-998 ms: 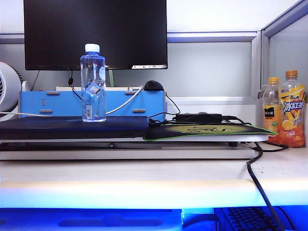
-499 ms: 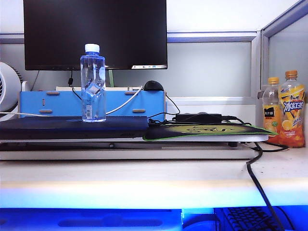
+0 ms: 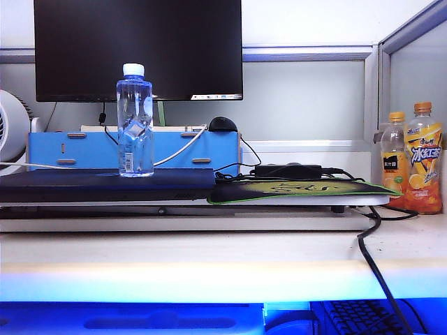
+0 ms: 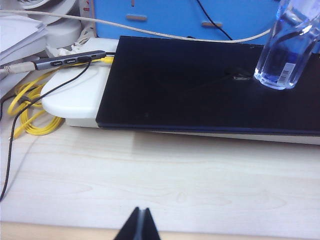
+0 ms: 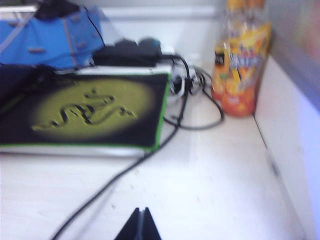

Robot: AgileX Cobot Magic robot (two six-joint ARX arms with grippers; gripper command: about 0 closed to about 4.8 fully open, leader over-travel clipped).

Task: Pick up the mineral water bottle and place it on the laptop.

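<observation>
With the mineral water bottle [image 3: 135, 120] upright on the laptop [image 3: 105, 184] toward its three o'clock end, both pinched-shut left gripper [image 4: 139, 225] and right gripper [image 5: 139, 225] should simply idle clear.

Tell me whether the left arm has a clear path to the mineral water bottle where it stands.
Probably yes. The left gripper is shut and empty, pulled back over bare table. The mineral water bottle stands upright on the laptop, with only the flat lid between them.
</observation>
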